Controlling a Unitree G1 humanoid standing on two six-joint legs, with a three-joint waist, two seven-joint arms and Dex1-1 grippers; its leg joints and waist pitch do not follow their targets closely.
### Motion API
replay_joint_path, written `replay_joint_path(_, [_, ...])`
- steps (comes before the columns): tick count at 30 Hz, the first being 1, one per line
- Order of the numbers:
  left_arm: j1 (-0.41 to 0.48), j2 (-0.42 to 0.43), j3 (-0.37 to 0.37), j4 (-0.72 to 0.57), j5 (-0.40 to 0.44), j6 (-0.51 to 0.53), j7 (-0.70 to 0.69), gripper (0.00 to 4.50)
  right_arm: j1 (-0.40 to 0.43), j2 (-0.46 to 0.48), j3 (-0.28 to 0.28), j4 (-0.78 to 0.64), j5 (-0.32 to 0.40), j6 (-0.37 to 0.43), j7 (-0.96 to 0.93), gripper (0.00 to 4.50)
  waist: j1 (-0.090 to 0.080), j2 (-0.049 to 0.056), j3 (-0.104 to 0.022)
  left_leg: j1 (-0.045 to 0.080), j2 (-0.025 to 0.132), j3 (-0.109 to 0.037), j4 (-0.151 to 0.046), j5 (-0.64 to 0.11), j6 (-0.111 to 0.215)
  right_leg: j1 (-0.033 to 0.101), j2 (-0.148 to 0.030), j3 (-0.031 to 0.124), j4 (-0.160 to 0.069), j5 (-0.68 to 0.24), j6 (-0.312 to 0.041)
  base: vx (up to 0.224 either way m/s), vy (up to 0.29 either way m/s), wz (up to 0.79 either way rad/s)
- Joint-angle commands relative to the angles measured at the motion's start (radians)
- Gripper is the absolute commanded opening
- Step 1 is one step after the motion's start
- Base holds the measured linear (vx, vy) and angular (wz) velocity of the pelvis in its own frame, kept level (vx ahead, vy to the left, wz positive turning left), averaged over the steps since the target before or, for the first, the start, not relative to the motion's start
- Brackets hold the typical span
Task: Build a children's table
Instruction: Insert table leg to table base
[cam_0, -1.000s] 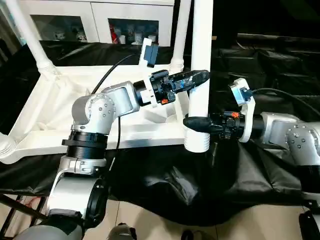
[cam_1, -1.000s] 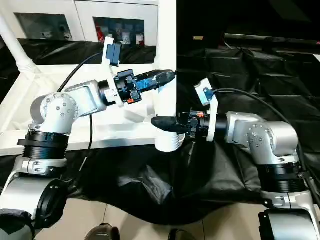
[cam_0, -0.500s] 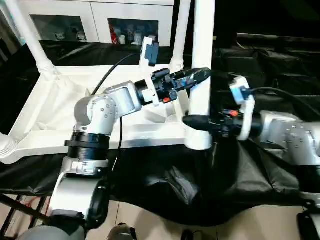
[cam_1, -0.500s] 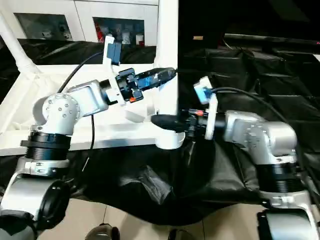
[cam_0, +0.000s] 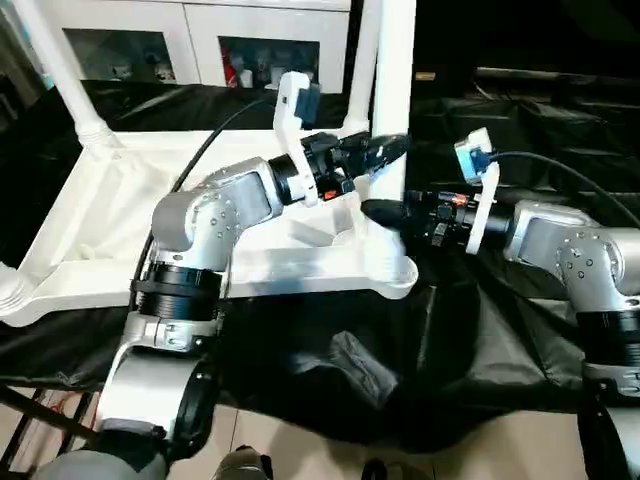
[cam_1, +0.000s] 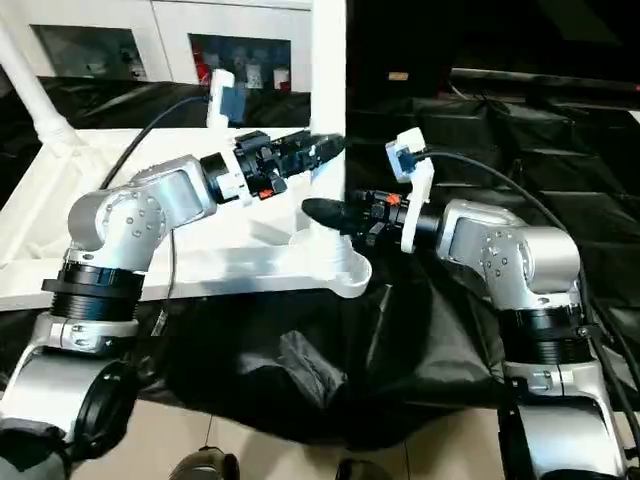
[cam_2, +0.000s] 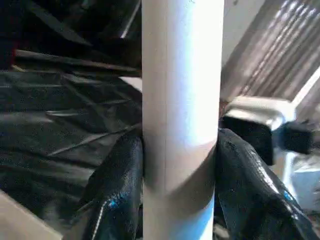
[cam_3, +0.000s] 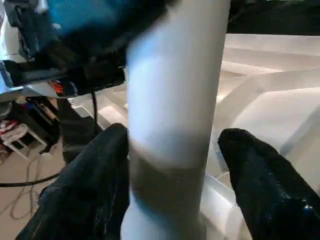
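Note:
The children's table lies upside down on black cloth, its white ribbed top (cam_0: 100, 200) facing me. Legs stand upright in the far-left corner (cam_0: 60, 70) and the far-right corner (cam_0: 362, 60). A third white leg (cam_0: 393, 90) stands in the near-right corner socket (cam_0: 392, 268). My left gripper (cam_0: 385, 150) is shut on this leg from the left, its fingers (cam_2: 120, 185) pressed to both sides. Lower on the same leg, my right gripper (cam_0: 385, 212) reaches in from the right, and its fingers (cam_3: 255, 175) straddle the leg with a gap, open.
White cabinets with glass doors (cam_0: 140, 40) stand behind the table. Black cloth (cam_0: 400, 370) covers the work surface and hangs over its front edge above the tiled floor (cam_0: 300, 450). Another leg's end (cam_0: 10, 290) shows at the near-left corner.
The held leg has moved from in front of the table's corner into the near-right socket. My right gripper's fingers have spread apart from it. My left gripper keeps its grip.

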Motion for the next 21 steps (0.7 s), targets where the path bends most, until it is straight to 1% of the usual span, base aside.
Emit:
replay_joint_path(1, [-0.026,0.004,-0.016,-0.015,0.016,-0.015,0.013,1.85,-0.013,-0.011,0.005,-0.001,-0.01,0.01,-0.01,3.3,0.0,-0.014,-0.115,0.014,0.016,-0.009,-0.061,-0.085,0.031,0.079,-0.046,0.044,-0.066,-0.237,-0.167,0.0,0.0,0.0])
replay_joint_path(2, [-0.029,0.001,-0.018,-0.014,0.028,-0.02,0.031,1.85,-0.012,-0.008,0.014,0.003,-0.022,0.009,-0.025,3.3,0.0,-0.015,-0.115,0.013,0.015,-0.008,-0.06,-0.09,0.03,0.08,-0.046,0.044,-0.067,-0.243,-0.167,0.0,0.0,0.0])
replay_joint_path(4, [-0.032,-0.004,-0.027,-0.019,0.054,-0.032,0.063,1.85,-0.005,0.003,0.049,0.007,-0.067,-0.01,-0.064,3.3,0.0,-0.014,-0.117,0.013,0.015,-0.009,-0.06,-0.086,0.025,0.079,-0.046,0.044,-0.066,-0.243,-0.164,0.0,0.0,0.0])
replay_joint_path(7, [-0.034,-0.014,-0.025,-0.028,0.066,-0.034,0.097,1.85,0.002,0.024,0.069,0.009,-0.091,-0.02,-0.098,3.3,-0.002,-0.015,-0.118,0.012,0.015,-0.01,-0.06,-0.09,0.018,0.08,-0.047,0.044,-0.065,-0.242,-0.162,0.0,0.0,0.0])
replay_joint_path(12, [-0.03,-0.028,-0.025,-0.048,0.07,-0.037,0.121,1.85,0.005,0.06,0.069,0.029,-0.111,-0.03,-0.146,3.3,-0.001,-0.015,-0.12,0.014,0.016,-0.009,-0.06,-0.087,0.019,0.078,-0.047,0.044,-0.064,-0.228,-0.171,0.0,0.0,0.0])
replay_joint_path(14, [-0.028,-0.028,-0.03,-0.056,0.073,-0.038,0.121,1.85,-0.002,0.074,0.066,0.053,-0.122,-0.039,-0.167,3.3,-0.001,-0.018,-0.12,0.013,0.016,-0.008,-0.06,-0.089,0.021,0.078,-0.046,0.044,-0.064,-0.223,-0.172,0.0,0.0,0.0])
replay_joint_path(16, [-0.027,-0.029,-0.031,-0.058,0.075,-0.038,0.121,1.85,-0.005,0.08,0.064,0.064,-0.128,-0.044,-0.175,3.3,-0.001,-0.015,-0.119,0.014,0.016,-0.008,-0.061,-0.091,0.019,0.077,-0.046,0.044,-0.064,-0.225,-0.171,0.0,0.0,0.0])
replay_joint_path(19, [-0.024,-0.026,-0.036,-0.071,0.07,-0.028,0.114,1.85,-0.009,0.088,0.065,0.079,-0.137,-0.053,-0.18,3.3,-0.002,-0.02,-0.12,0.015,0.016,-0.008,-0.062,-0.103,0.013,0.078,-0.046,0.044,-0.066,-0.234,-0.165,0.0,0.0,0.0])
replay_joint_path(20, [-0.023,-0.026,-0.037,-0.074,0.07,-0.027,0.116,1.85,-0.009,0.09,0.066,0.081,-0.14,-0.056,-0.181,3.3,-0.001,-0.018,-0.12,0.015,0.015,-0.008,-0.062,-0.105,0.012,0.078,-0.047,0.044,-0.066,-0.238,-0.163,0.0,0.0,0.0])
replay_joint_path(21, [-0.022,-0.024,-0.041,-0.078,0.068,-0.022,0.111,1.85,-0.01,0.092,0.066,0.084,-0.141,-0.06,-0.181,3.3,-0.001,-0.018,-0.121,0.015,0.016,-0.009,-0.062,-0.102,0.012,0.078,-0.046,0.044,-0.065,-0.233,-0.162,0.0,0.0,0.0])
